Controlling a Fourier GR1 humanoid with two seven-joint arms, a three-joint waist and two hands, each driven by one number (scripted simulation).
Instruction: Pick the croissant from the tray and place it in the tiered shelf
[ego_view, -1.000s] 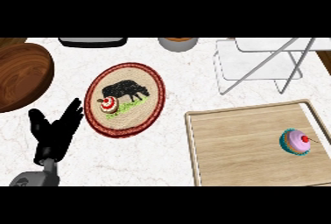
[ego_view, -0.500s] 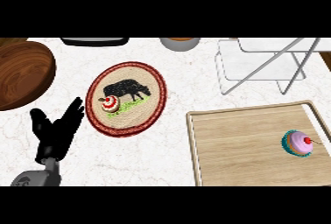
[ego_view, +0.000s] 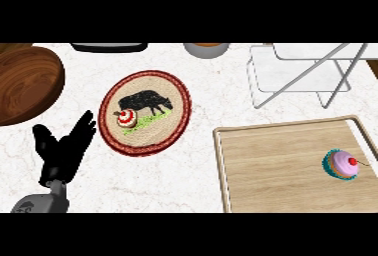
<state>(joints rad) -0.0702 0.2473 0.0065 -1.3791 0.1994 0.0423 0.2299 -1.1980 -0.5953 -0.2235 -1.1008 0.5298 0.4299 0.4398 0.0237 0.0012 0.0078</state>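
The whole scene has slid toward 3 o'clock in the view: the woven plate (ego_view: 145, 112), the wooden tray (ego_view: 291, 167) and the cupcake (ego_view: 342, 164) (near the tray's right rim) all sit a little further right than before, but the left hand (ego_view: 65, 150) has stayed about where it was

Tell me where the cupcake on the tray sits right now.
In the head view, the pink cupcake sits near the right edge of the wooden tray, below the wire shelf.

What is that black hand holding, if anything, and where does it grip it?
Nothing is held. The left hand is open, fingers straight, resting over the counter beside the woven mat. The right hand is out of view.
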